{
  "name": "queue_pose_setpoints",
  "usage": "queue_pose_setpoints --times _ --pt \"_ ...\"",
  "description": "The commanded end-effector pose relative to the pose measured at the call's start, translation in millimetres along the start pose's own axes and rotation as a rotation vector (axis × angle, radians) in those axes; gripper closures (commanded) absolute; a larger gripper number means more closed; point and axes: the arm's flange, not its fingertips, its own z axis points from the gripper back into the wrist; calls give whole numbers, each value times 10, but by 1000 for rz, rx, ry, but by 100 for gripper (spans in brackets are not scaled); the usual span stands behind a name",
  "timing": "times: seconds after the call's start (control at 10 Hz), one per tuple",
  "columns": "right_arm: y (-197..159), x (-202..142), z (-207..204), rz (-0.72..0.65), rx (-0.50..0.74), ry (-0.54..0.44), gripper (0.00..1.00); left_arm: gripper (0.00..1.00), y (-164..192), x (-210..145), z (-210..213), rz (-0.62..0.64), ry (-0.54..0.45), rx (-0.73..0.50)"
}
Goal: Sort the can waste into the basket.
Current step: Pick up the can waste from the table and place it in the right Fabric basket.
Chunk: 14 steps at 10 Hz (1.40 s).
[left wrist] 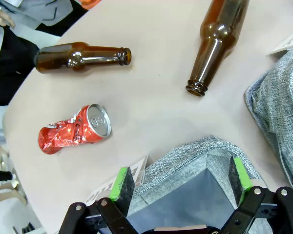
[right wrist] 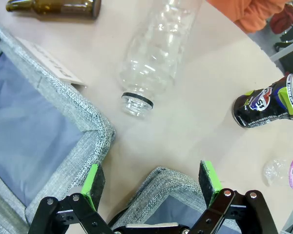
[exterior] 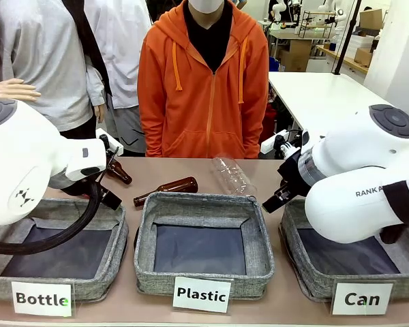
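A: Two cans, then. How do they lie?

B: The crushed red can [left wrist: 73,129] lies on its side on the table [left wrist: 156,97] in the left wrist view. Its long axis runs across the picture, and its silver top is turned to picture right. The dark can [right wrist: 266,105] is in the right wrist view, near the picture's right edge, with its silver top toward that edge. A clear plastic bottle [right wrist: 156,53] lies between it and the picture's left. I cannot tell whether that can stands or lies.

A: And the basket?

B: The front view gives the basket [exterior: 296,248], with its "Can" label, at the right end of the row, under the right arm. Both cans are outside it, on the tabletop.

A: The jaws?

B: On the left gripper [left wrist: 180,176] the jaws are spread wide with nothing between them. It hangs above the corner of a grey bin [left wrist: 185,153]. On the right gripper [right wrist: 152,178] they are just as wide apart, gripping nothing, above a grey fabric corner.
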Motion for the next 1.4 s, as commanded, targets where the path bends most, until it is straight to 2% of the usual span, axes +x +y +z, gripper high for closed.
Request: queue_pose_setpoints --times 0.0,0.9,1.0,1.1,1.2,1.3 --pt "-1 0 0 -1 0 0 0 0 0 0 1 0 0 0" --pt "0 0 0 0 0 0 0 0 0 0 0 0 0 0" --pt "45 61 249 8 5 -12 0 0 -113 40 287 -38 -52 -70" --pt "119 99 514 -62 138 -35 0 0 -212 40 567 -42 -41 -206" --pt "155 115 903 -170 238 -55 0 0 -298 -3 961 6 -23 -333" --pt "123 48 1380 -371 300 -65 0 0 -347 -93 1446 93 20 -446"
